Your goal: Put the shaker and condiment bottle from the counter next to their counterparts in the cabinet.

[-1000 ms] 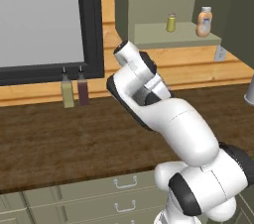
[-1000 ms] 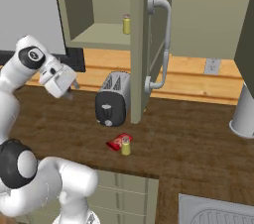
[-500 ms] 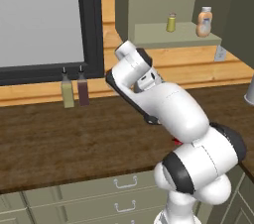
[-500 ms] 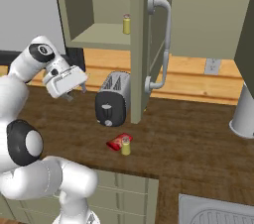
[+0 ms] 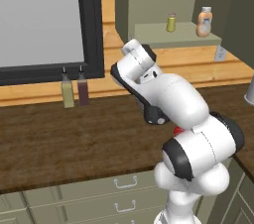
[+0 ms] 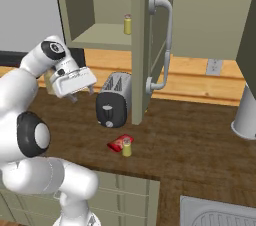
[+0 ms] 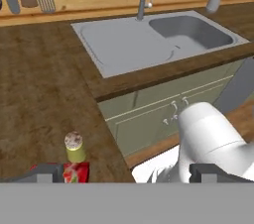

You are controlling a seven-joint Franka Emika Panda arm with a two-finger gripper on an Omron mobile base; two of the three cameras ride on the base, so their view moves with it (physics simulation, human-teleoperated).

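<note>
The tiny tan-yellow shaker stands upright near the counter's front edge. The red condiment bottle lies on its side right against it. The hand view shows the shaker above the red bottle, close to one fingertip. My gripper hangs open and empty left of the toaster, above and behind both items. In the cabinet, the yellow-green shaker and the peach bottle stand on the pale shelf.
The cabinet door stands open, its long handle over the counter right of the toaster. Olive and brown nozzle bottles stand by the window. A sink with faucet and a grey cylinder lie to the right.
The arm has swung right and lower over the counter, bringing the hand from the far left to just beside the toaster. The jaws stay open. Shaker and bottle have not moved.
</note>
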